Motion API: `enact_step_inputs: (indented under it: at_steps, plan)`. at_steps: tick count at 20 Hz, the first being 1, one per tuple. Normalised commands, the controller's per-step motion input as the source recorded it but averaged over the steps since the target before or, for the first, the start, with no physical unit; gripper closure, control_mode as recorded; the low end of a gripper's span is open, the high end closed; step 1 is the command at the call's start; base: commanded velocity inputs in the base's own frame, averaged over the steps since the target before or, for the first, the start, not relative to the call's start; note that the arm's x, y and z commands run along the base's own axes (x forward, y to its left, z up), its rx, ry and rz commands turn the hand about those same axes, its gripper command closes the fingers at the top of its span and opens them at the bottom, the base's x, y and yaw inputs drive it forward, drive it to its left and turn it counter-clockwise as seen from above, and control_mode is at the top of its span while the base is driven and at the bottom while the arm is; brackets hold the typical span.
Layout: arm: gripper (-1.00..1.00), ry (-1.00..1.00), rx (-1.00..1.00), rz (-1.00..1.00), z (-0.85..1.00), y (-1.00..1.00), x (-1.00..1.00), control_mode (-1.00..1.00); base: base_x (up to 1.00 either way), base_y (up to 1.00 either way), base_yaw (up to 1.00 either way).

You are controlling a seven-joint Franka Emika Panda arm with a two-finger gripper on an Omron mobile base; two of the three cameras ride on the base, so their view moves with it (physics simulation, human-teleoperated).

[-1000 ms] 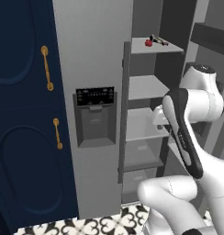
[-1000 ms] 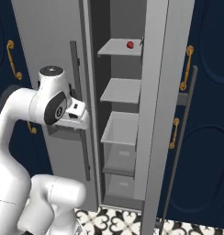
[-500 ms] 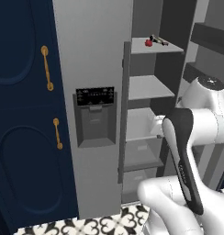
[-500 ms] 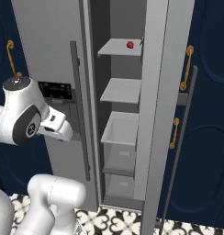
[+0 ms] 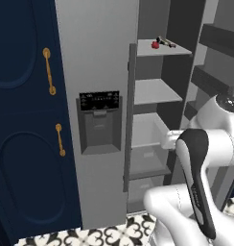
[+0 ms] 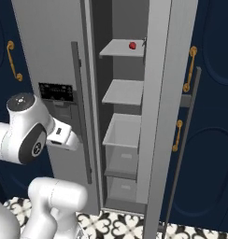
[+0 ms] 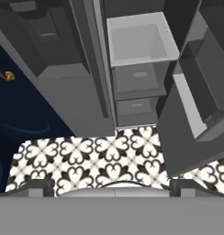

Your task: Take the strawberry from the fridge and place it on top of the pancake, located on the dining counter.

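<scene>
The fridge (image 5: pixel 97 72) has its left door shut and its right door (image 6: pixel 162 93) swung open. The strawberry (image 5: pixel 155 45) (image 6: pixel 132 45), tiny and bright red, lies on the top grey shelf (image 6: pixel 118 49), beside a dark thin item (image 5: pixel 166 42). My gripper (image 7: pixel 112 186) is open, its fingertips (image 7: pixel 38 187) wide apart with nothing between them. The hand (image 6: pixel 63 136) hangs in front of the dispenser door, well below and in front of the strawberry, tilted down at the lower drawers (image 7: pixel 137 39) and the floor. The pancake and the dining counter are out of view.
Navy cabinets with gold handles (image 5: pixel 49 71) (image 6: pixel 191 67) flank the fridge. A dark dispenser recess (image 5: pixel 100 122) sits in the shut door, whose long handle (image 6: pixel 82 112) runs by the opening. Door bins (image 7: pixel 196 87) line the open door. Patterned floor tiles (image 7: pixel 100 156) lie below.
The arm has folded back from the fridge opening, its elbow swinging outward and lower. The hand has tipped upward. The strawberry and the fridge doors have stayed put.
</scene>
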Motion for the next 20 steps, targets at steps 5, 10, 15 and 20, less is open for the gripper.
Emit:
enact_step_inputs:
  at_steps: [5,10,15,20]
  plan:
    - [-1.0,0.0,-0.1,0.0,-0.09,0.0,0.0,-1.0,0.0,0.0,0.0]
    - [-1.0,-0.03,-0.03,0.0,-0.05,0.0,-0.02,-1.0,0.0,0.0,0.0]
    - [-1.0,0.0,0.0,0.0,0.0,0.0,0.0,-1.0,0.0,0.0,0.0]
    - [-1.0,-0.05,0.0,-0.05,0.0,0.01,0.0,-1.0,0.0,0.0,0.0]
